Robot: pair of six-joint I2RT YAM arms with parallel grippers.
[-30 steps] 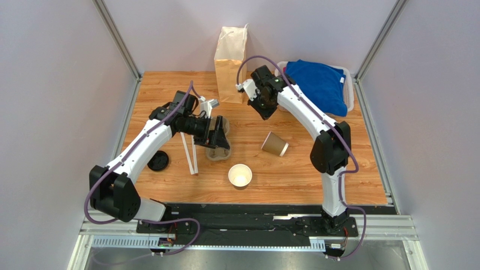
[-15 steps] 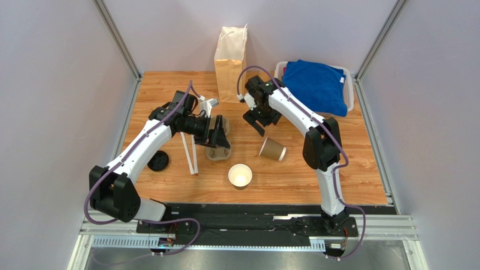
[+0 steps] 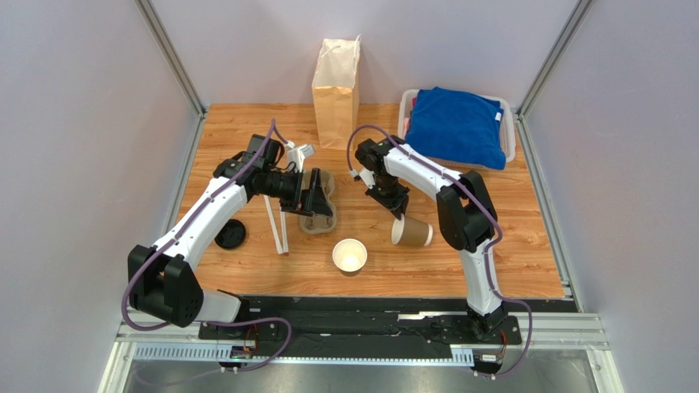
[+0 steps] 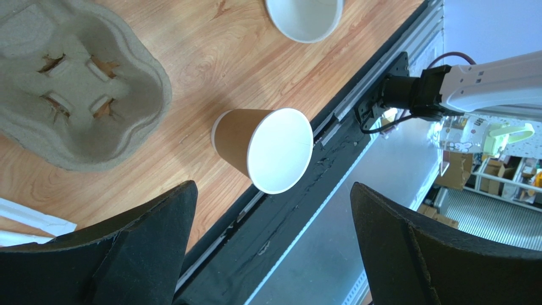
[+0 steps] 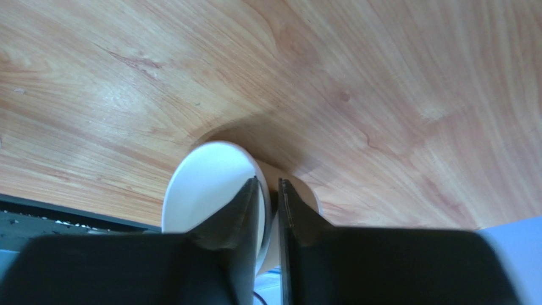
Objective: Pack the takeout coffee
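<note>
Top external: paper cup point(image 3: 414, 232) sideways, mouth leftward.

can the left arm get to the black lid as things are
Probably yes: the black lid lies uncovered on the left arm's side, and the left gripper is open and empty above the cup carrier. The lid sits close beside the forearm, so the arm would need to fold back.

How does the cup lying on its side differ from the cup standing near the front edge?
The lying cup is on its side, its rim between the closing fingers of the right gripper; the standing cup is upright and untouched. Both are white inside and lidless.
</note>
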